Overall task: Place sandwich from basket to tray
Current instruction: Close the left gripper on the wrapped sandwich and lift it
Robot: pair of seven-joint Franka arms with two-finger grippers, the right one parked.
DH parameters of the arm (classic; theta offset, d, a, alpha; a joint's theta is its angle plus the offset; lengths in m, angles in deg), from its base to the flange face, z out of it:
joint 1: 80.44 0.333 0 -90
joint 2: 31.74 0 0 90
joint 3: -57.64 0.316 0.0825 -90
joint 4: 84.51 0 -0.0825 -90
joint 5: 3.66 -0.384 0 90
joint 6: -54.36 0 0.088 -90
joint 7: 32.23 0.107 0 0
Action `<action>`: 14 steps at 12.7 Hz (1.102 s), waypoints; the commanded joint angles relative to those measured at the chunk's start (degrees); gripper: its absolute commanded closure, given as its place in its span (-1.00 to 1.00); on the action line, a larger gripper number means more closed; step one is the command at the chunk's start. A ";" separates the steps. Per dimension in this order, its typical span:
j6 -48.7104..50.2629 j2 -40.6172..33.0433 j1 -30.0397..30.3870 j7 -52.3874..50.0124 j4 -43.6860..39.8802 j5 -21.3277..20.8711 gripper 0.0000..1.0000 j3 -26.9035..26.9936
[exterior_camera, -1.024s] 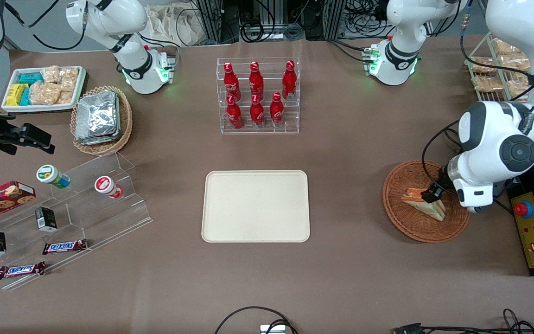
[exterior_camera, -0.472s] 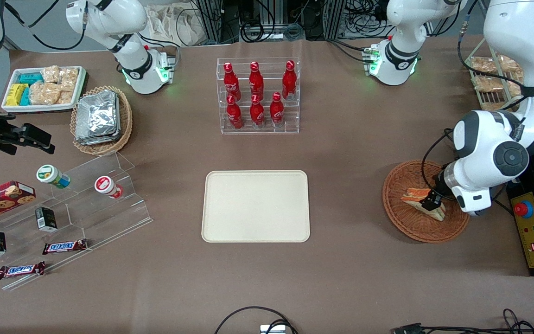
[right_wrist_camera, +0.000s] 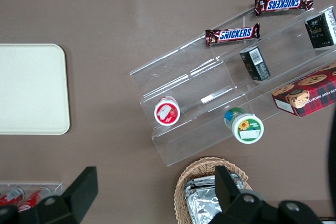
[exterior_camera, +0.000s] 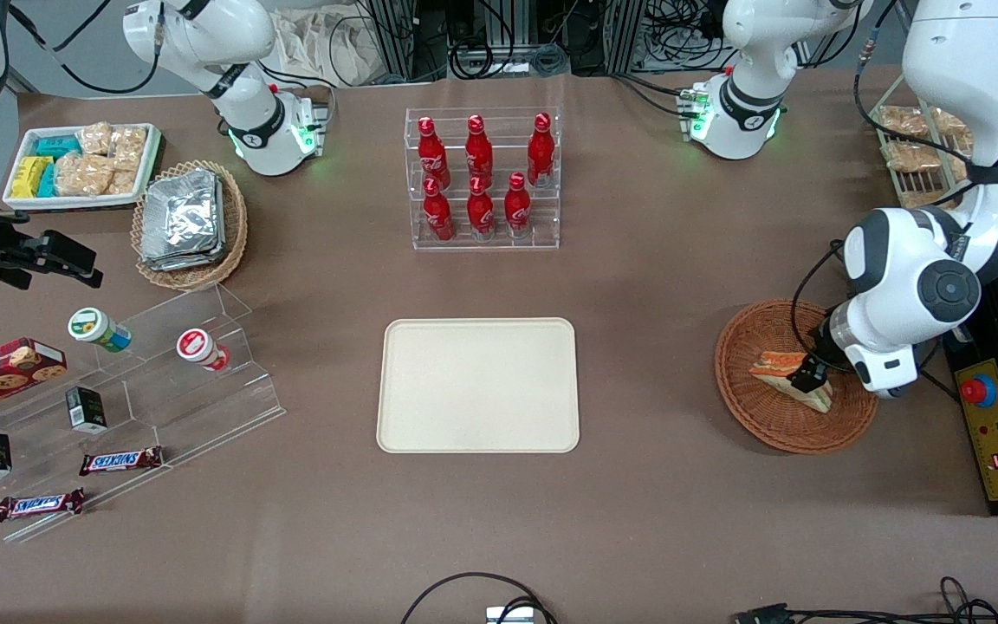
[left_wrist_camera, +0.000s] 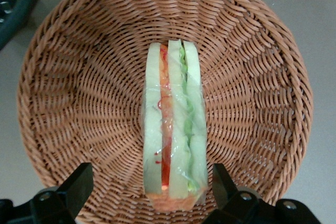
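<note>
While the wide-open pincer [left_wrist_camera: 149, 192] is still above it, the clear-wrapped sandwich [left_wrist_camera: 174, 129] shows red and green layers.

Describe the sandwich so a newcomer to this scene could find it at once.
Find the reddish-brown wicker basket toward the working arm's end of the table. The hand, fingers open, is above the sandwich lying in it. It is the only clear-wrapped bread wedge with orange, red and green layers.

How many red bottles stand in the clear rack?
6, in two rows of three: farther row; nearer row. None looks hidden. The tool is open at the sandwich in the basket.
</note>
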 commanded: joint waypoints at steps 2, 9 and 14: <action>-4.11 0.97 0.45 -1.46 1.74 -0.60 -1.00 0.75; -6.31 3.00 -0.25 -5.50 1.74 -0.78 0.31 0.66; 4.79 -0.34 -3.40 -8.94 -4.29 -0.69 1.00 0.13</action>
